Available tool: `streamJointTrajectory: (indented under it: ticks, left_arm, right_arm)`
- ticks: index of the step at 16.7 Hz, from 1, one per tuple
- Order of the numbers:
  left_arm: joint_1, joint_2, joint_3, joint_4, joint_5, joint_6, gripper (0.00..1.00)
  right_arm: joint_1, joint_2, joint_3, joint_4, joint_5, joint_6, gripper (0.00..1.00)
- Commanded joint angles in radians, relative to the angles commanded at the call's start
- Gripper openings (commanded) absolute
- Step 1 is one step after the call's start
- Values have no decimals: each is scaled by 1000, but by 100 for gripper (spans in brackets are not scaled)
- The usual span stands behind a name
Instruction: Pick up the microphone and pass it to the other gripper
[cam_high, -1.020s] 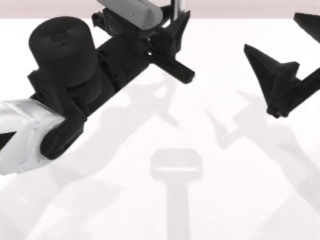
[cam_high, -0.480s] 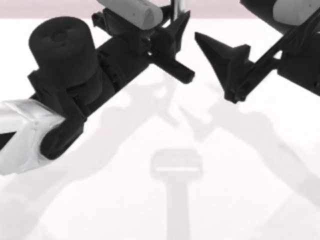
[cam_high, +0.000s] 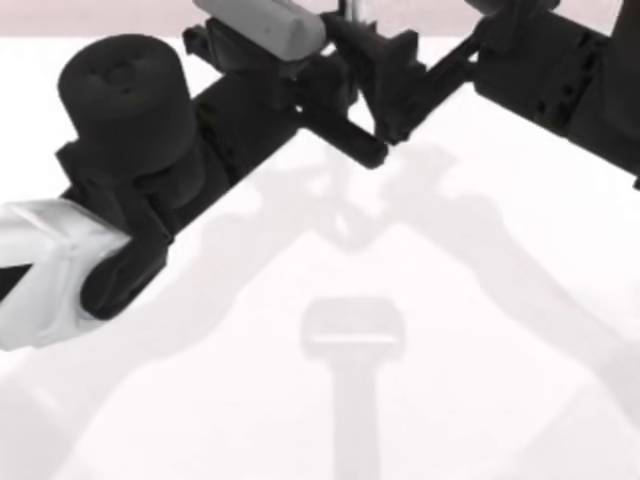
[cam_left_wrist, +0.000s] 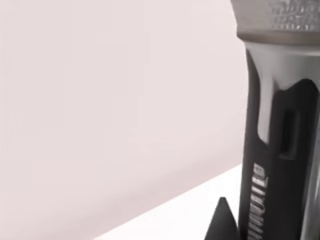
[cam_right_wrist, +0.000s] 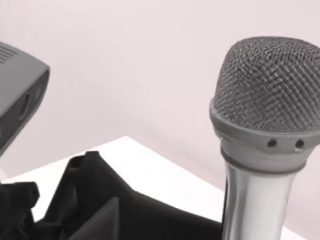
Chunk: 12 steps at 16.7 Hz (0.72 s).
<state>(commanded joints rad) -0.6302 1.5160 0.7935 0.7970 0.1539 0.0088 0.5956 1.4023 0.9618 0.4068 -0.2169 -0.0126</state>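
Upright, mesh-domed microphone (cam_right_wrist: 260, 130), tapered black handle

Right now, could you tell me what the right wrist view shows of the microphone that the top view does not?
Only the right wrist view shows the rounded grey metal-mesh head of the slim microphone and its silver neck. Only the top view shows both black arms meeting near the table's far edge, left gripper beside right gripper. Both views show the microphone held upright.

a slim microphone with a black handle, silver collar and grey mesh head (cam_left_wrist: 280, 130) stands upright, white lettering running along the handle. a black pointed gripper fingertip (cam_left_wrist: 221, 225) shows just beside the handle, over the white table (cam_left_wrist: 170, 217).
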Motion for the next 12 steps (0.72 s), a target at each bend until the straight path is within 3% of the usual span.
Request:
streamJointTrajectory:
  ticks: [4, 9, 12]
  left_arm:
    - [0, 0, 0, 0, 0, 0, 0]
    - [0, 0, 0, 0, 0, 0, 0]
    - [0, 0, 0, 0, 0, 0, 0]
  right_arm:
    - [30, 156, 117, 36, 32, 1, 100]
    - [34, 173, 132, 41, 36, 2, 100]
    - [34, 173, 132, 41, 36, 2, 77]
